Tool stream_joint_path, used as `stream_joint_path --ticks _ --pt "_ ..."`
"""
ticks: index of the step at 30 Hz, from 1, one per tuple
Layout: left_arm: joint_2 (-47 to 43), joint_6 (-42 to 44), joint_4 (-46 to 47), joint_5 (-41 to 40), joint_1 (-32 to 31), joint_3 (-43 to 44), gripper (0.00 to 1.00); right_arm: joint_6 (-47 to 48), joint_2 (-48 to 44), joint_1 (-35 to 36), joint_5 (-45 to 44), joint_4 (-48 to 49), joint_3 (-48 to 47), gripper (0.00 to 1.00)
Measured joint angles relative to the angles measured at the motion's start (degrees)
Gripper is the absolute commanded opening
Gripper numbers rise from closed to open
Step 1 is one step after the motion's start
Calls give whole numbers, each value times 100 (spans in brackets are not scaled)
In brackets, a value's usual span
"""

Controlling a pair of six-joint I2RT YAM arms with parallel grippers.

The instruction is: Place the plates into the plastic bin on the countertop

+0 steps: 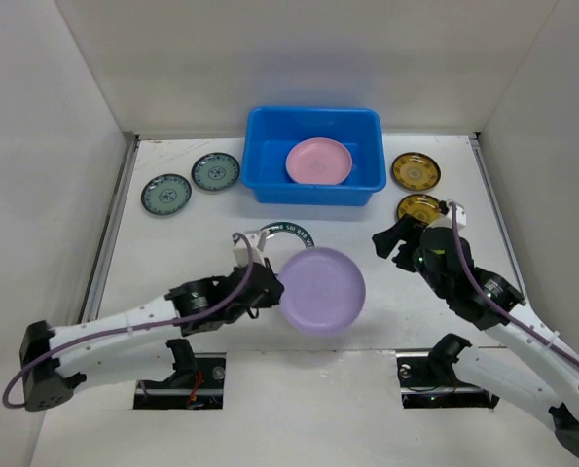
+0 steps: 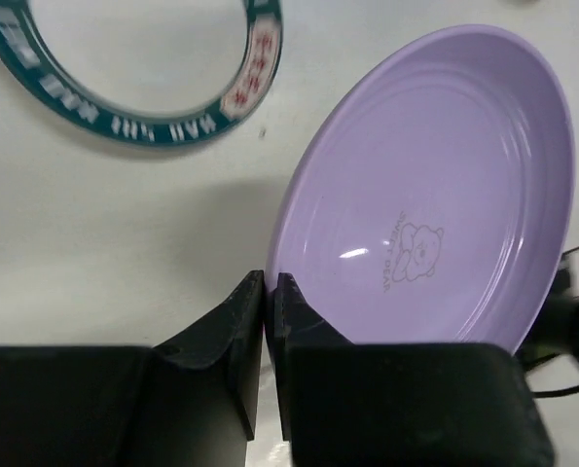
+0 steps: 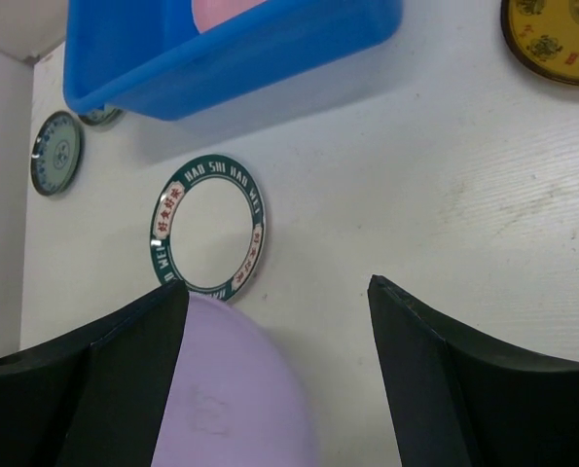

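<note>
My left gripper is shut on the rim of the lavender plate, holding it tilted above the countertop; the pinch shows in the left wrist view on the plate's edge. The blue plastic bin at the back holds a pink plate. The white plate with dark patterned rim lies flat in front of the bin, partly hidden by the lavender plate. My right gripper is open and empty at the right, its fingers wide apart.
Two small teal patterned plates lie left of the bin. Two small yellow-gold plates lie right of it, the nearer one just beside my right gripper. White walls enclose the countertop.
</note>
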State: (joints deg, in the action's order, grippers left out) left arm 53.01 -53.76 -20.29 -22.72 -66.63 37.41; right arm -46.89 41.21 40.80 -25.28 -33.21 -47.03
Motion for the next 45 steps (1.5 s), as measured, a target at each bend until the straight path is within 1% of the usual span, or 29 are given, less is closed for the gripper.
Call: stream_joint_path --ticks 3,6,9,11,14,17,20,25,29,34,41,42,43,45 --pt "-323 330 -730 -258 461 1097 3 44 -81 -404 90 -7 15 82" --pt "-144 855 -1062 -398 1408 2216 4 83 -149 -1003 240 20 146 82" --pt "450 1392 -1075 -317 2455 3182 4 109 -129 -1591 588 81 358 82" --pt "1073 1679 -970 -74 3045 3792 4 129 -59 -1880 892 175 533 82" --pt "2218 1996 -667 251 3552 4671 4 212 164 -2059 1373 455 793 82" --pt "3445 2275 -278 514 3740 5333 5 323 492 -2052 1823 780 1019 81" --pt "4540 2487 48 789 3799 5882 5 424 737 -1932 2076 1137 1215 81" --pt "6024 2741 424 1130 3882 6736 5 503 894 -1530 2304 1523 1381 81" --pt "6780 2933 680 1300 4015 7232 6 535 960 -1311 2380 1808 1388 81" --pt "7471 3021 1139 1561 4293 7788 6 551 1235 -1220 2380 1976 1386 81" --pt "8157 3051 1801 1910 4581 7949 10 514 1652 -1080 2382 1998 1327 81" --pt "8273 3053 1851 1954 4605 7987 12 505 1722 -1056 2385 2002 1287 81" --pt "8387 3045 1902 2009 4623 8015 15 490 1805 -1021 2382 2006 1233 81" --pt "8548 3038 1985 2085 4645 8041 26 439 1941 -966 2380 2044 1150 80"
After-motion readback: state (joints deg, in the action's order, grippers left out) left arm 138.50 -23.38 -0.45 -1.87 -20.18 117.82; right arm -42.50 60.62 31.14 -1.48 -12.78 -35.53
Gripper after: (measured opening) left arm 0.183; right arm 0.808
